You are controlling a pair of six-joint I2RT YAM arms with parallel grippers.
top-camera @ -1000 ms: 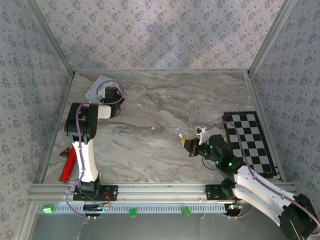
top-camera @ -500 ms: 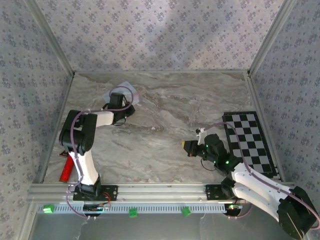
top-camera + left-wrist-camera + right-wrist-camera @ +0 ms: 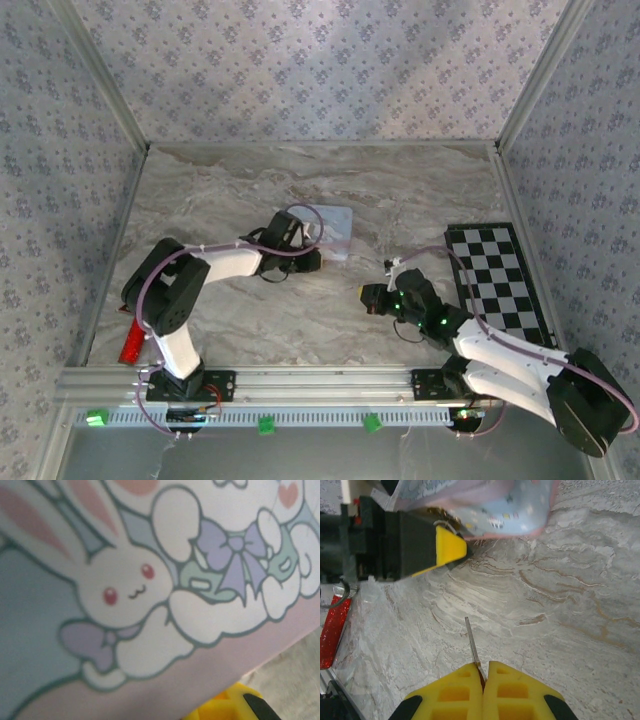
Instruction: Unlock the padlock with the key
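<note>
Right pincer [image 3: 483,674] pinches the thin key [image 3: 472,642] between pressed-together fingers above the tabletop [image 3: 580,605]; just ahead, left pincer [image 3: 317,254] grips a bunny-print pouch [image 3: 140,590]

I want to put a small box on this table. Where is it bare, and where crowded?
The table is bare along the back wall behind the printed pouch, and near the front rail between the two arms. The corner behind the checkered mat is free too. Crowded: the gap between pouch and right hand holding the key.
</note>
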